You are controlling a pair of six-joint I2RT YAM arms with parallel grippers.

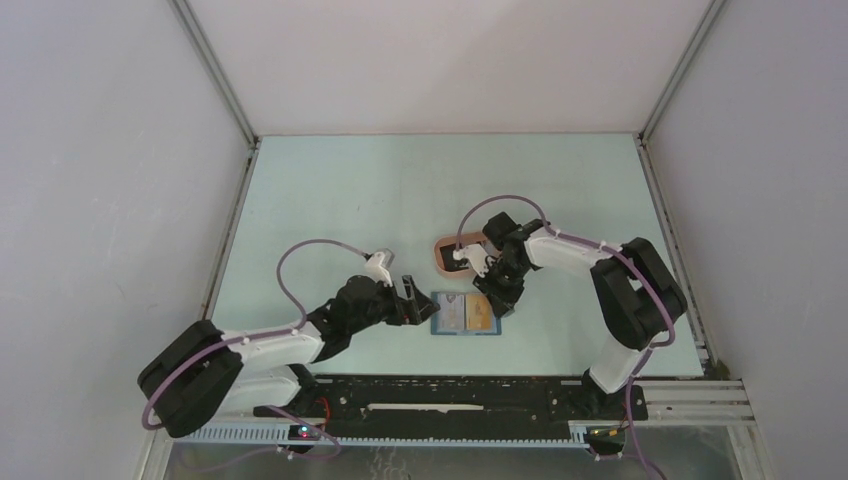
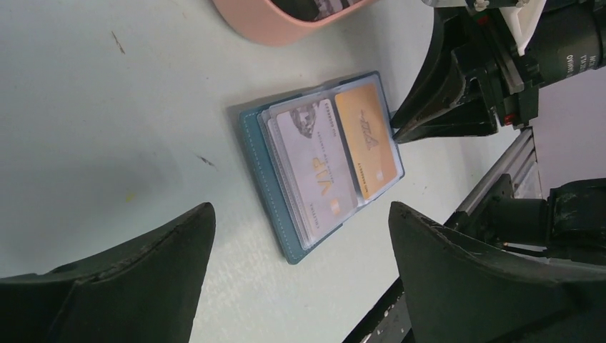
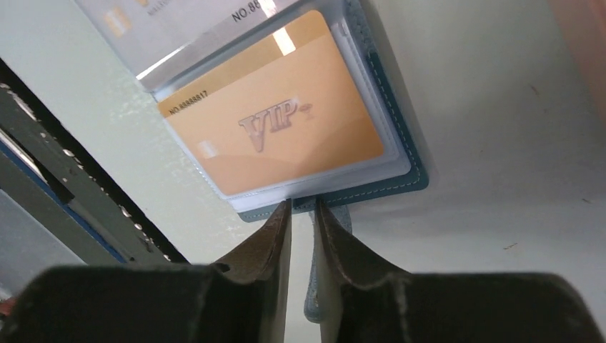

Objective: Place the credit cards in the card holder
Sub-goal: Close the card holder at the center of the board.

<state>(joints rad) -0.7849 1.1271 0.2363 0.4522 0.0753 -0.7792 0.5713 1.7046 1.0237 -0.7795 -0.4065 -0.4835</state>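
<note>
Pale green surface, white walls beyond. The left claw is spread wide beside the open blue card holder. The right claw is nearly together at its snap tab; I cannot tell whether it grips. Inside lie a silver VIP card and a gold VIP card.

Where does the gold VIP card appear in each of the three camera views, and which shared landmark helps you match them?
Top external: the gold VIP card lies low centre, in the right half of the open blue card holder.
Left wrist: the card sits right of centre, upper half.
Right wrist: the card fills the upper centre.
Shared landmark: the blue card holder's stitched edge.
</note>
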